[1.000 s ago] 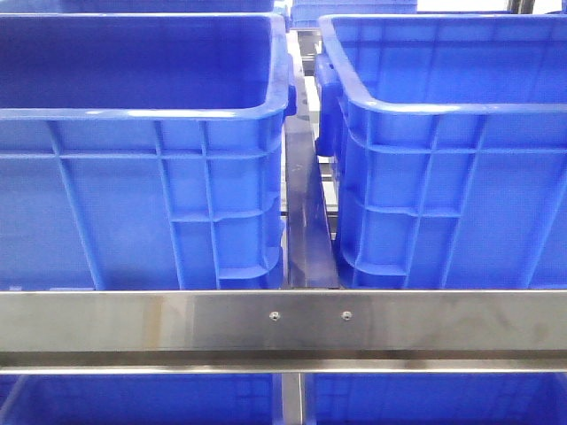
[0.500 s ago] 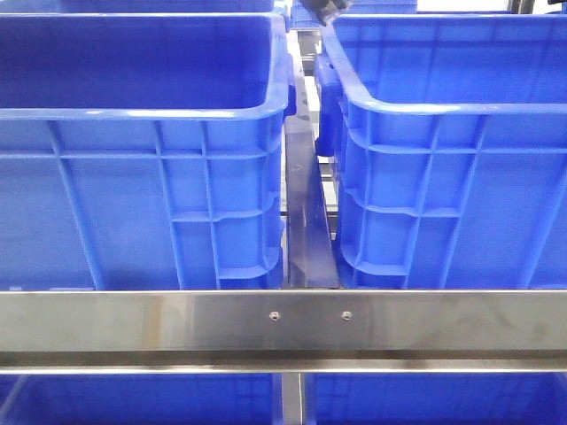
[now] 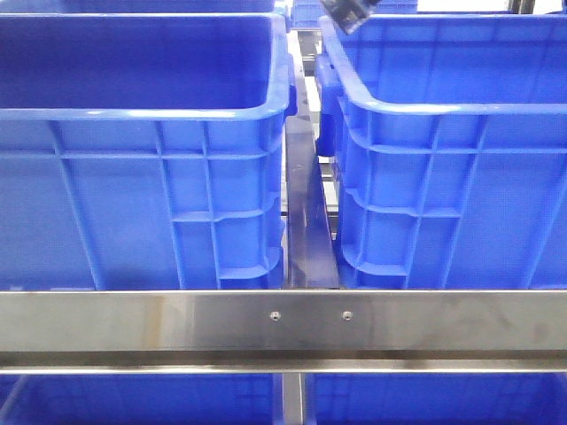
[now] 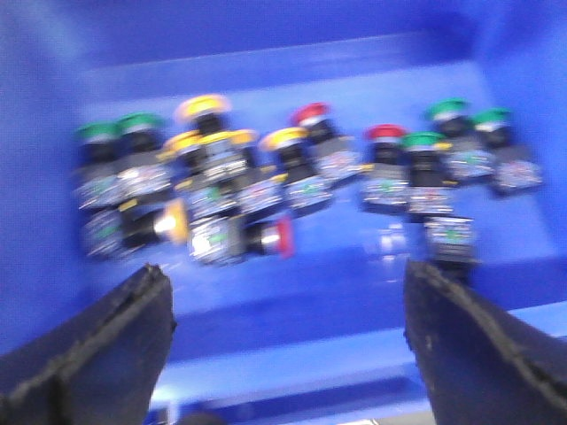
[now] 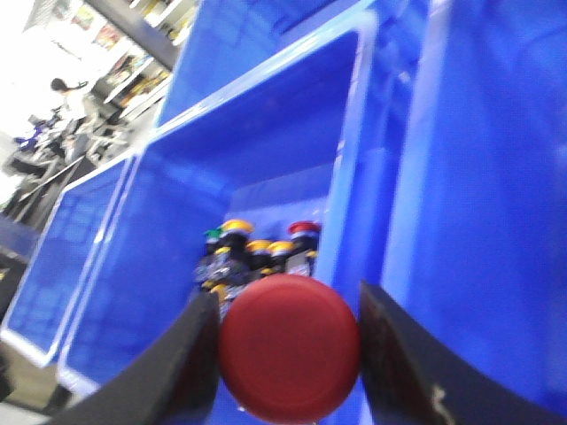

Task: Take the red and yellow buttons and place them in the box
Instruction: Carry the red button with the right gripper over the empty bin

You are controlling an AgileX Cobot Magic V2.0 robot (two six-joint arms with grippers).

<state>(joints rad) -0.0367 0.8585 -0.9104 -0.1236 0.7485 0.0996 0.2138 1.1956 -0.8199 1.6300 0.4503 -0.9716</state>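
Up close, the right end effector [image 5: 288,354] pinches a red button [image 5: 290,347] between its two dark fingers, the domed cap facing the wrist camera and filling the gap. Beyond it, and lower, lies an open blue crate [image 5: 350,159] holding a cluster of loose push-buttons [image 5: 252,252] with yellow, red and green caps on its floor; a tall blue wall [image 5: 496,195] rises just beside the held button, so the drop turns on which side of that dividing rim the end effector passes over, and these views do not settle which crate is the target box. On the other arm, the left end effector [image 4: 288,345] is spread wide and empty, hanging over a blurred heap of buttons [image 4: 292,181] inside a crate; a red-capped button [image 4: 266,237] lying on its side sits nearest its gap. Farther off, the front view shows two blue crates, left [image 3: 142,159] and right [image 3: 452,159], side by side behind a steel rail [image 3: 283,323], with a dark gripper tip [image 3: 347,12] just above the right one's far corner.
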